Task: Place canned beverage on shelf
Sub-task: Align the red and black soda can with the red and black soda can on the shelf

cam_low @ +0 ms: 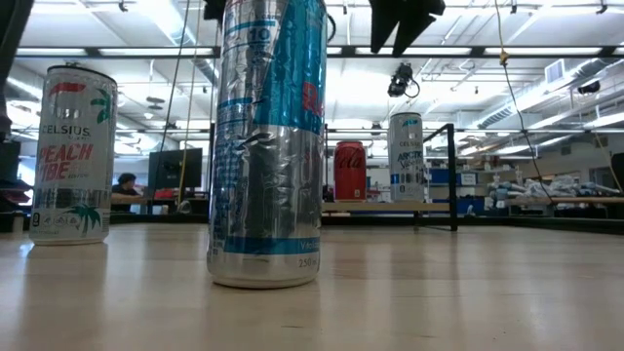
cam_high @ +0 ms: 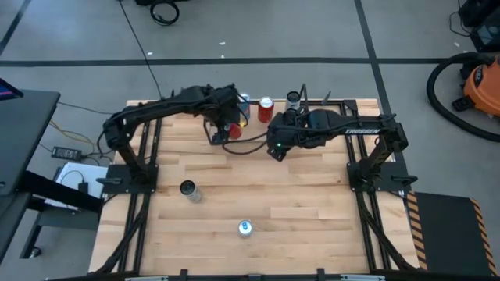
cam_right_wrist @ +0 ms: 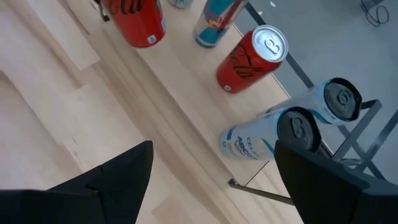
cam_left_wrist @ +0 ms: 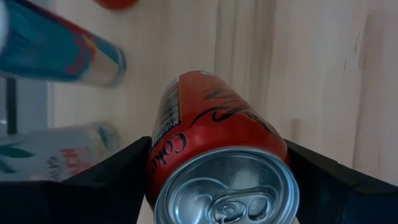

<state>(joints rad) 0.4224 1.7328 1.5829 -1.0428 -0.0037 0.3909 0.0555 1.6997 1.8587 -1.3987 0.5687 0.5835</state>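
My left gripper is shut on a red cola can just in front of the shelf at the table's far edge. The shelf board carries a red can, a blue can and white cans, all standing on their bases. My right gripper hangs open and empty beside the left one, on its right. The held can also shows in the right wrist view. My left gripper pinches the red can between its two fingers, on opposite sides of the wall near the top rim. The fingers come from above, pointing down. The can's top faces the wrist and its base points toward the table; whether the base touches the wood is not visible.
Two cans stand on the near half of the table: a silver-blue one and a white peach one. The shelf's black rod end frame stands near my right gripper. A person shows in the room beyond.
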